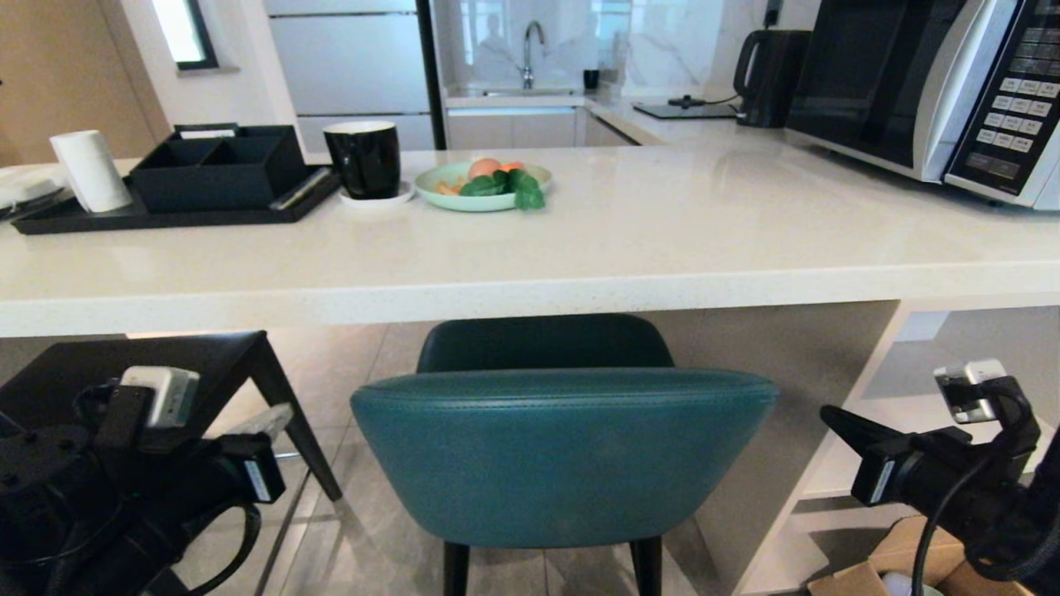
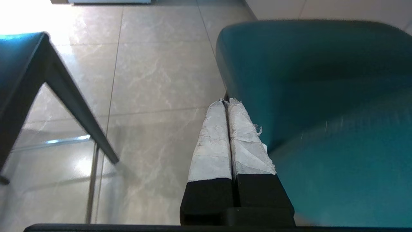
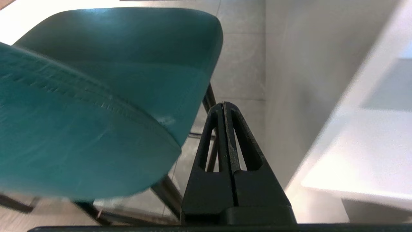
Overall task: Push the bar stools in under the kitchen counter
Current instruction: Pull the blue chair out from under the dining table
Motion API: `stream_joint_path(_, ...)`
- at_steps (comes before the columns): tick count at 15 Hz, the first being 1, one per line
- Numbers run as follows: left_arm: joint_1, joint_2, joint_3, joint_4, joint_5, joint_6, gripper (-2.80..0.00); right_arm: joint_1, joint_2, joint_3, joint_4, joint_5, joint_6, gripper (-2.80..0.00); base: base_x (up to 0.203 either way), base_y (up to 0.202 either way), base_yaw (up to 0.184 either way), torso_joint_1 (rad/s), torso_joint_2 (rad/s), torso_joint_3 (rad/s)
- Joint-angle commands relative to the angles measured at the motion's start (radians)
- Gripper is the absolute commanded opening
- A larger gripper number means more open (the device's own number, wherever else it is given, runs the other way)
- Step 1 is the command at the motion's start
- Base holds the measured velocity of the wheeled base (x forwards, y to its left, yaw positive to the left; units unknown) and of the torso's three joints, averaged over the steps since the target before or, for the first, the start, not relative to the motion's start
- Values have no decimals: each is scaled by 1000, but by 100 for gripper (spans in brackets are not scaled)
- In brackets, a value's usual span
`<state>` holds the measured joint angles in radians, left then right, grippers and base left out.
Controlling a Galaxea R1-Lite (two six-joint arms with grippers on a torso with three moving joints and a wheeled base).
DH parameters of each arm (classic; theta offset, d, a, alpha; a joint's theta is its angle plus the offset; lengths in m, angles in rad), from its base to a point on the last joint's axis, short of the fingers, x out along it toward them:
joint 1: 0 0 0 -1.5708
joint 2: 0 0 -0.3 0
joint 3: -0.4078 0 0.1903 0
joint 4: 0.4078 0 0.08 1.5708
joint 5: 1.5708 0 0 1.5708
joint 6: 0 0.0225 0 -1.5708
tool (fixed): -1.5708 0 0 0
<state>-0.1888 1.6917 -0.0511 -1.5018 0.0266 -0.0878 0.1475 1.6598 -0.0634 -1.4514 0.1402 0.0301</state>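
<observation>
I see the teal stool (image 1: 563, 451) in the middle, directly in front of me. Its seat is already partly under the thick edge of the white table (image 1: 580, 232), and its rounded back is on the near side, toward me. On the left stands the second stool (image 1: 149, 364), dark in colour, also partly under the table edge, with one tapered leg going down to the tiled floor (image 1: 364, 538).

My left hand (image 1: 269, 420) is low on the left, between the two stools. In the left wrist view its fingers (image 2: 222, 138), wrapped in white tape, are pressed together with nothing between them, and they are just beside the left side of the teal back. My right hand (image 1: 832, 418) is low on the right, near the right end of the teal back but apart from it. In the right wrist view its black fingers (image 3: 225, 141) are also clenched and empty.

On the table there are a black tray (image 1: 166, 217), a black mug (image 1: 363, 157), a green plate (image 1: 480, 199) with food and a microwave (image 1: 936, 83) on the far right.
</observation>
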Motion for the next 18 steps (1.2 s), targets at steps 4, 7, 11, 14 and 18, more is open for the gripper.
stream_joint_path(4, -82, 191, -104, -28, 82, -11, -280, 71, 198, -32, -78, -31, 14, -280, 0, 0, 0, 0, 0, 0)
stream_joint_path(7, -86, 244, -117, -28, 85, -32, -280, 88, 274, -66, -79, -53, 21, -280, 0, 0, 0, 0, 0, 0)
stream_joint_path(11, -75, 323, -180, -28, 86, -39, -280, 113, 365, -188, -79, -97, 48, -280, 0, 0, 0, 0, 0, 0)
stream_joint_path(14, -75, 365, -241, -28, 100, -36, -280, 115, 421, -245, -79, -120, 55, -280, 0, 0, 0, 0, 0, 0)
stream_joint_path(18, -75, 420, -339, -28, 121, -33, -280, 108, 482, -342, -79, -138, 55, -280, 0, 0, 0, 0, 0, 0)
